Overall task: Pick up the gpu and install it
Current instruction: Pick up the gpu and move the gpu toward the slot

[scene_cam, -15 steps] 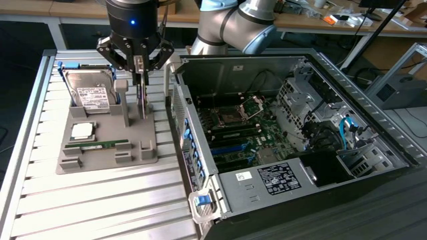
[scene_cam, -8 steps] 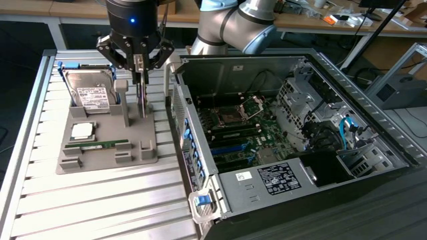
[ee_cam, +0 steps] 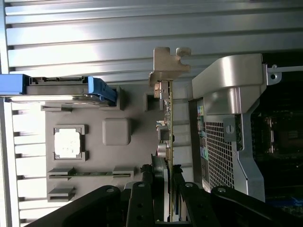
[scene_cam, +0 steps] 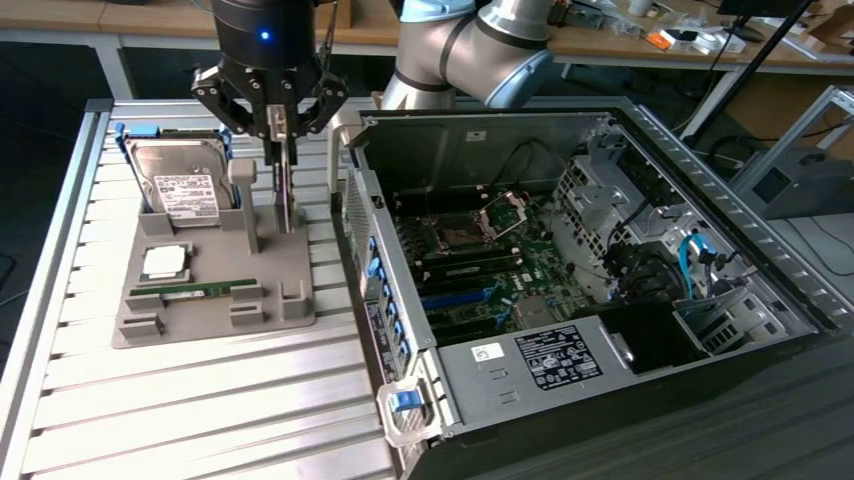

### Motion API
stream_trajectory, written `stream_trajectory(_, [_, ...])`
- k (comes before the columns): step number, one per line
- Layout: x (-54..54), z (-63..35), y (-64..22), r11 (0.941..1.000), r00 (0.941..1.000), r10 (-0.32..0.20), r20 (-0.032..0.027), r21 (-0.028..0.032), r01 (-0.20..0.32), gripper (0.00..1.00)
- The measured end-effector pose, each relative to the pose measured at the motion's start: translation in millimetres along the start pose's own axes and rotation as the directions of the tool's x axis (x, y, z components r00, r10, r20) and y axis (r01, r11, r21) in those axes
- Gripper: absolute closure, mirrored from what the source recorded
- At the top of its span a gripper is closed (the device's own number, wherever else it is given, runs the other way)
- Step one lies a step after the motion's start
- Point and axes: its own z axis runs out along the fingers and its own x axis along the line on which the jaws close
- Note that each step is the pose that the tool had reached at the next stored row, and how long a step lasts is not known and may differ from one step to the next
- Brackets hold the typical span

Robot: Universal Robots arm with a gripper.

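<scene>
You have the pincer [scene_cam: 278,135] closed on the gpu [scene_cam: 286,195]. In the wrist view its fingers [ee_cam: 141,203] press against both faces of the card, with nothing else between them. They stand only partway shut, since the card itself keeps them apart.

The card stands upright and edge-on, with its silvery bracket [ee_cam: 168,66] at one end. It is over the grey tray [scene_cam: 214,325] on the counter [scene_cam: 200,410], on the side of the tray nearest the computer case [scene_cam: 747,250]. The hard drive [scene_cam: 180,185], the processor chip [scene_cam: 166,262] and the memory stick [scene_cam: 194,290] lie in their own places on that tray, apart from the pincer.

Whether the card's lower edge has cleared its tray slot or rests in it, I cannot tell — from the exterior view it looks at or just off the tray.

As I judge it, the grasp is made and the pick-up is at its start at most. The card is well apart from the motherboard [scene_cam: 467,260], and the case lies open on the exterior view's right with no card seated across its slots. So the carry over and the install itself are both left — the larger part of the job.
</scene>
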Motion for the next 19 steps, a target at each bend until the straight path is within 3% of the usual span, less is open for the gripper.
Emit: stream_trajectory(19, [-0.2,-7.5,0.5,1.0,1.0,0.0,0.0,0.0,0.0,0.73])
